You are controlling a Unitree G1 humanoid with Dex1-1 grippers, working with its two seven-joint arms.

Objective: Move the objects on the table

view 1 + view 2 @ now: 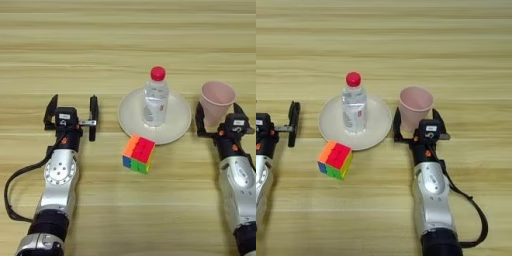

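The right gripper (pixel 415 125) has the pale pink plastic cup (pixel 415 108) between its two black fingers, which are standing wide open on either side of the cup's lower wall while the open mouth is facing up. I cannot tell whether the cup's base is touching the light wooden table (pixel 125 45) or is just above it.

The left gripper (pixel 71 116) is hovering above the table with its jaws spread wide and nothing between them, apparently waiting its turn.

The small clear water bottle with a red cap (pixel 155 97) is standing upright on the round cream plate (pixel 177 125), between the two grippers and a little nearer the right one. The multicoloured puzzle cube (pixel 138 154) is lying on the bare wood, touching or just short of the plate's near rim, nearer the robot than either pair of jaws and closer to the open left jaws, so that arm seems better placed to reach it.
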